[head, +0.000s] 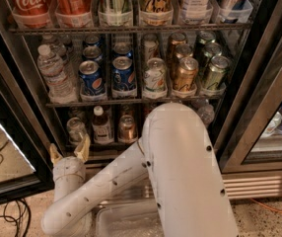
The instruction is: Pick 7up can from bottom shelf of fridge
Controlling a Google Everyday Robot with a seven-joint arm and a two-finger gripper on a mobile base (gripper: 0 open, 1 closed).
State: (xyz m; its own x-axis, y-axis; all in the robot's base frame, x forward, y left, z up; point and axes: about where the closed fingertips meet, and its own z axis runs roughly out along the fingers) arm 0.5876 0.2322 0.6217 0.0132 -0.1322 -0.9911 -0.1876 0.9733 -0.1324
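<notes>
The fridge (253, 89) stands open in front of me. On its bottom shelf (107, 146) the 7up can (76, 129), pale silvery-grey with a shiny top, sits at the left in a clear holder. To its right are a small white-capped bottle (101, 125) and a bronze can (126, 128). My gripper (69, 152) is open and empty, just below and in front of the 7up can, with its tan fingertips (84, 147) pointing up at the shelf edge. My white arm (180, 172) hides the right part of the bottom shelf.
The rack above holds a water bottle (54, 73), blue Pepsi cans (123, 74), a pale can (155, 75) and gold and green cans (185, 73). The top rack holds Coca-Cola cans (27, 1). The open glass door (8, 147) is at left, with cables (3, 221) on the floor.
</notes>
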